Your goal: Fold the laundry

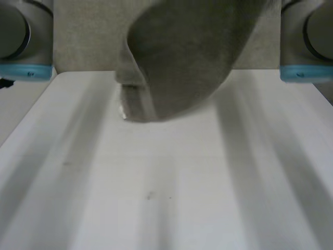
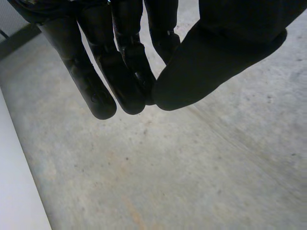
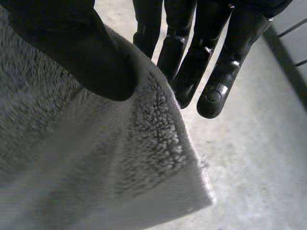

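Towel (image 1: 182, 57) first: a grey one, hanging up in the air over the far end of the white table (image 1: 171, 187), toward twelve o'clock as the head view has it; its rounded lower end droops to about eleven o'clock of the table's middle, and whether it touches the top I cannot tell. The left arm (image 1: 23, 36) sits at ten o'clock and the right arm (image 1: 309, 36) at two o'clock, one on each side of the cloth.

From the right wrist, the right hand (image 3: 201, 57) has the towel (image 3: 96, 158) by an edge close to a corner; the thumb (image 3: 81, 52) presses down on the looped pile and the fingers (image 3: 216, 86) lie straight and close together behind the cloth, so it is pinched between them; the corner hangs free just past the fingertips, over the grey floor (image 3: 259, 158).

From the left wrist, the left hand (image 2: 115, 67) has its fingers pressed together and the thumb (image 2: 201, 62) brought in to meet their tips; I see no cloth between them; under it is bare concrete floor (image 2: 168, 167), with the table's edge (image 2: 14, 191) beside it.
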You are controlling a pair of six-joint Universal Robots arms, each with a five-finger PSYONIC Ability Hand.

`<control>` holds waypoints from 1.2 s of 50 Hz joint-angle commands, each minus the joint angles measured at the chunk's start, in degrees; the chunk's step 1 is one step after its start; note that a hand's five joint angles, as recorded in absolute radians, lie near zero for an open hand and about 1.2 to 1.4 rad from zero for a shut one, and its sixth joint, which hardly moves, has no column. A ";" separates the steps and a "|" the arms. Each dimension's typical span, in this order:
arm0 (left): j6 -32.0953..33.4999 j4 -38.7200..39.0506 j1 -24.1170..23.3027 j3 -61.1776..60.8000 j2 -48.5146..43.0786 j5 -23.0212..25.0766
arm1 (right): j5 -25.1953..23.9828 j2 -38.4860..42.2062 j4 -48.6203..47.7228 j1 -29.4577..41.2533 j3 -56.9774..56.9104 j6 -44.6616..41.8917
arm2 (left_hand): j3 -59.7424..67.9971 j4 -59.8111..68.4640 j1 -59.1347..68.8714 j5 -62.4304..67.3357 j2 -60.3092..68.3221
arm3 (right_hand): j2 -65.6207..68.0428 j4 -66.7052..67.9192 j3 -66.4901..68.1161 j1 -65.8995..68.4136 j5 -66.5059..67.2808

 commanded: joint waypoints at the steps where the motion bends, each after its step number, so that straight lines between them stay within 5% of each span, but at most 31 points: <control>1: -1.29 -0.28 2.55 -23.06 3.48 4.91 | -4.36 -3.81 13.67 -0.55 14.25 1.33 | 10.26 10.20 10.65 10.67 10.23 | 12.68 11.69 12.25 24.25 13.71; 9: -2.08 0.07 3.52 -40.93 2.16 11.07 | -4.89 -4.95 25.21 -0.38 21.14 1.33 | 4.45 4.40 4.84 4.87 4.43 | 12.68 11.69 12.25 24.25 13.71; 10: -2.78 0.07 2.91 -42.52 1.55 11.43 | -4.72 -6.26 25.22 -0.03 20.26 1.42 | -30.24 -30.30 -29.85 -29.83 -30.27 | 12.68 11.69 12.25 24.25 13.71; 11: -2.79 0.07 2.91 -42.54 1.54 11.43 | -4.72 -6.27 25.22 -0.03 20.26 1.42 | -30.59 -30.65 -30.20 -30.18 -30.61 | 12.68 11.69 12.25 24.25 13.71; 12: -4.01 0.07 2.21 -43.41 1.02 11.69 | -4.54 -7.67 25.22 0.32 19.12 1.33 | -59.74 -59.79 -59.34 -59.32 -59.76 | 12.68 11.69 12.25 24.25 13.71; 18: -10.33 0.68 -2.53 -43.59 0.40 11.78 | -4.37 -9.88 25.83 0.41 14.29 1.33 | -59.70 -59.75 -59.30 -59.28 -59.72 | 12.68 11.69 12.25 24.25 13.71; 31: -23.00 6.22 -4.30 -39.12 -3.90 11.43 | -4.72 -16.19 28.56 4.98 11.29 -0.95 | -58.52 -58.58 -58.13 -58.11 -58.54 | 12.68 11.69 12.25 24.25 13.71; 60: -28.18 5.44 -11.86 -22.77 -19.80 10.82 | -4.37 -28.50 33.83 8.85 10.32 -1.39 | -48.11 -48.16 -47.71 -47.69 -48.13 | 12.68 11.69 12.25 24.25 13.71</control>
